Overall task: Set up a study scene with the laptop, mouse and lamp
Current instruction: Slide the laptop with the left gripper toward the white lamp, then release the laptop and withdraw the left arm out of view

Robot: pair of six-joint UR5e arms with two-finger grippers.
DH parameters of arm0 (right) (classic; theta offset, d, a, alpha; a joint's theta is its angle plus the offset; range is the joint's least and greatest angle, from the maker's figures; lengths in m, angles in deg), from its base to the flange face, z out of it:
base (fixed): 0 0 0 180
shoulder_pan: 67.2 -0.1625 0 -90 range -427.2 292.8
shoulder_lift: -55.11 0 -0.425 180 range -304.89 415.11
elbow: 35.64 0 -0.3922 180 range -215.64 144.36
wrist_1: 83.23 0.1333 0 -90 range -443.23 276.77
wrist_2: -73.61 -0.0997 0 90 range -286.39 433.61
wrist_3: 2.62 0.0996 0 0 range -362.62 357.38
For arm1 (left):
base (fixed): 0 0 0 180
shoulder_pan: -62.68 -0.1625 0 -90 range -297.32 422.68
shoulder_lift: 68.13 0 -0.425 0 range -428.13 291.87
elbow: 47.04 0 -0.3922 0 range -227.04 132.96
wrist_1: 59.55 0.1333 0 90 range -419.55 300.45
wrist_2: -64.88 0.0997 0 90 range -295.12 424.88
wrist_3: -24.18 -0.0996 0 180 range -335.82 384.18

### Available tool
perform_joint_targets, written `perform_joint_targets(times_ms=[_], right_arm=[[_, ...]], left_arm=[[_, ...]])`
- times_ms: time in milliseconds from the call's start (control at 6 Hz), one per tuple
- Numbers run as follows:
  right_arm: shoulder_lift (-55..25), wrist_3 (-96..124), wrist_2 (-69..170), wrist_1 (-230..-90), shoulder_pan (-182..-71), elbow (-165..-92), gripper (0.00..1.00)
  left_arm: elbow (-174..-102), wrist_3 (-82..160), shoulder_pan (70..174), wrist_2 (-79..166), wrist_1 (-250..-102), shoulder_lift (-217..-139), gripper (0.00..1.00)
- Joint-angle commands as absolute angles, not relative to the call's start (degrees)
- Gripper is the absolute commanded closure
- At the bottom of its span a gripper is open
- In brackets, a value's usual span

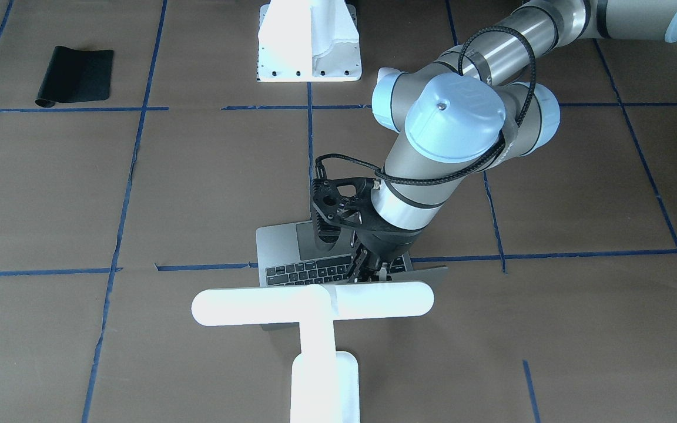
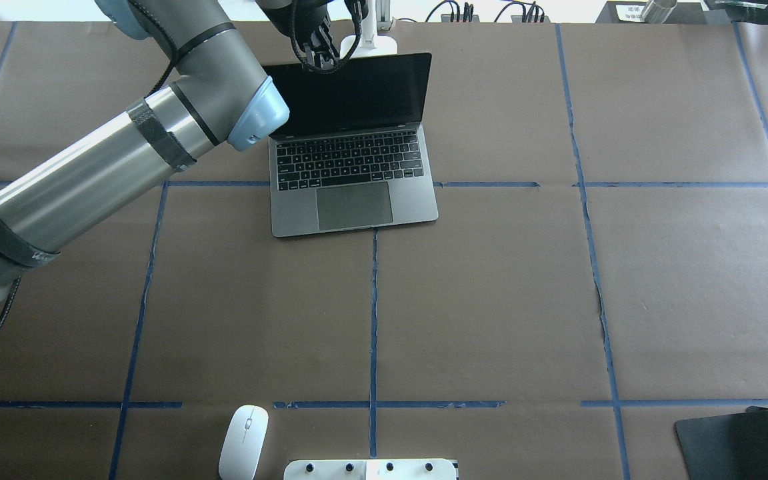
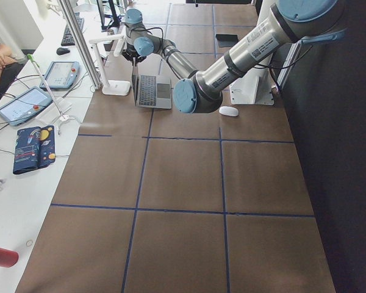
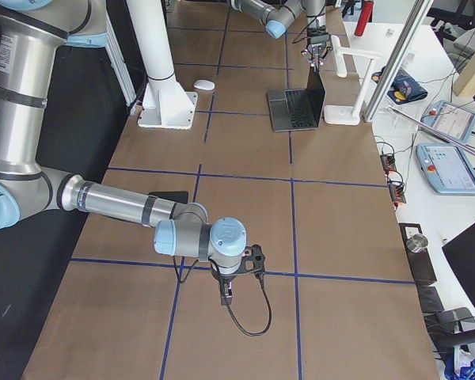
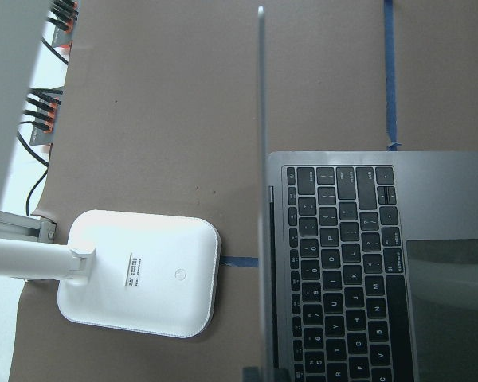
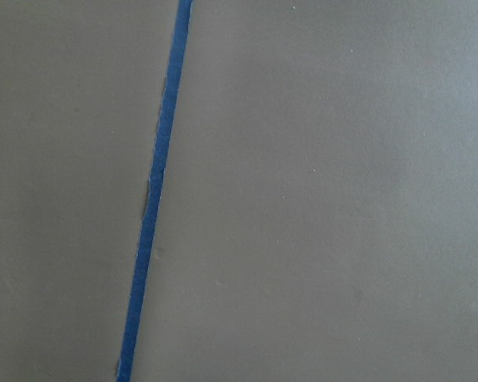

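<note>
Grey aluminium laptop (image 2: pixel 354 170) stands open at twelve o'clock on the surface (image 2: pixel 491 300), with the left claw (image 2: pixel 319 61) pinching the top edge of its lid. With the screen near upright, opening looks almost done. The claw should release gently and lift straight off, so that the hinge keeps its angle and the lamp (image 1: pixel 312 305), just behind, is not knocked. The mouse (image 2: pixel 244 441) lies at seven o'clock beside a white pedestal (image 2: pixel 371 469); a black mat (image 2: pixel 731 443) lies at five. The right claw (image 4: pixel 227 298) hangs low; whether it is spread or closed cannot be told. Brown paper gridded with blue tape (image 2: pixel 374 300) covers the surface. An operators' bench (image 4: pixel 451 229) with a teach pendant (image 4: pixel 451 170) flanks it.
</note>
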State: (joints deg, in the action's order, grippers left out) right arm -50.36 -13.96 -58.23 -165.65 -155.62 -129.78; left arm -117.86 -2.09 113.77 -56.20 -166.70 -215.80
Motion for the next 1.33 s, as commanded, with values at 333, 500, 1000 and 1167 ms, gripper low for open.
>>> perform_joint_targets(times_ms=[333, 500, 1000, 1167], right_arm=[[-50.4, -14.0, -58.2, -165.7, -155.6, -129.8, 0.0], [-50.4, -14.0, -58.2, -165.7, -155.6, -129.7, 0.0], [-50.4, -14.0, -58.2, -165.6, -155.6, -129.7, 0.0], [-50.4, -14.1, -58.2, -165.6, -155.6, -129.7, 0.0]], left_arm=[[-127.7, -2.3, 114.3, -56.1, -166.2, -208.1, 0.46], [-132.2, -2.5, 114.9, -56.4, -166.0, -204.0, 0.4], [-146.0, -2.5, 117.7, -56.5, -165.1, -188.3, 0.26], [-148.7, -2.6, 119.2, -56.5, -165.1, -183.7, 0.02]])
